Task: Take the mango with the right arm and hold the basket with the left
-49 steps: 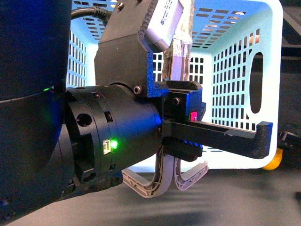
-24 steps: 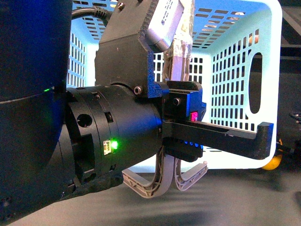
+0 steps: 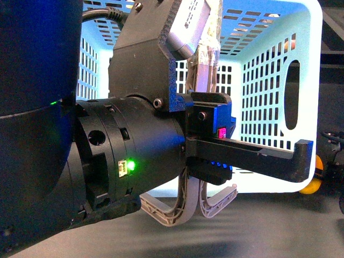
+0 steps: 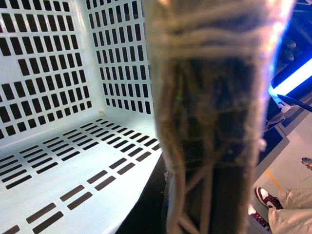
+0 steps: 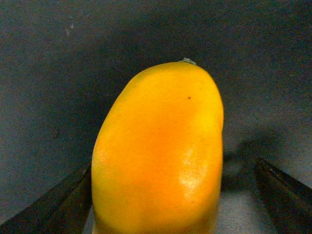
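Your left gripper (image 3: 191,203) hung below its wrist, grey fingers (image 3: 161,212) pressed together on the handle of the basket (image 3: 269,80). Your right gripper (image 5: 173,192) stood spread wide, one dark finger at either side.

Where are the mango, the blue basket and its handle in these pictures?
mango (image 5: 158,151), right wrist view, middle of its yellow-orange skin.
basket (image 3: 269,91), front view, on its slotted side wall.
basket handle (image 4: 209,97), left wrist view, the wrapped stretch close to the camera.
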`<act>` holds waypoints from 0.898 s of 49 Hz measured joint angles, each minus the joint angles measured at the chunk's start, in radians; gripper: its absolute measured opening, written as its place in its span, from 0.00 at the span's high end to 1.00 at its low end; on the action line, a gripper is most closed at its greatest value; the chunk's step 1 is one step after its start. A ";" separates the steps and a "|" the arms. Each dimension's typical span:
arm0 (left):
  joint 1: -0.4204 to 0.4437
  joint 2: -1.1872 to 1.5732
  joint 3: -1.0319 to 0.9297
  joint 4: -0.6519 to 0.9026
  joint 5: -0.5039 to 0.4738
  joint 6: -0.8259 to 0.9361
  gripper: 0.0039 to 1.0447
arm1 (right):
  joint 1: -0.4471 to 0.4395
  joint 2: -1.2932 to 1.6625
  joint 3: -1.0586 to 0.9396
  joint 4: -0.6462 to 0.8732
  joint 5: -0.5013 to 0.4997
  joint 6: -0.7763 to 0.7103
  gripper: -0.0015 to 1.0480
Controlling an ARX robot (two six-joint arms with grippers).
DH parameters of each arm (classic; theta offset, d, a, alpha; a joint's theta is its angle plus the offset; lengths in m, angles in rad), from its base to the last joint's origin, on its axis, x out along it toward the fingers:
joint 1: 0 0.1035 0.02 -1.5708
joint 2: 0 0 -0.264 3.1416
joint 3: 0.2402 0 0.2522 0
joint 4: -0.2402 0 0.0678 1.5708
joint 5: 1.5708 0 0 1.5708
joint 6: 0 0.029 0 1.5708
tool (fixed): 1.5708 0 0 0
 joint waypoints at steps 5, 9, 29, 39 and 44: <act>0.000 0.000 0.000 0.000 0.000 0.000 0.93 | 0.001 0.003 0.003 -0.003 0.004 0.000 0.28; 0.000 0.000 0.000 0.000 0.000 0.000 0.93 | 0.000 0.002 0.002 -0.003 0.007 -0.001 0.39; 0.000 0.000 0.000 0.000 0.000 0.000 0.93 | -0.009 -0.303 -0.242 0.114 -0.056 0.052 0.45; 0.000 0.000 0.000 0.000 0.001 0.000 0.93 | 0.037 -0.663 -0.412 0.110 -0.122 0.092 0.45; 0.000 0.000 0.000 0.000 0.001 0.000 0.93 | 0.064 -0.797 -0.461 0.080 -0.150 0.103 0.45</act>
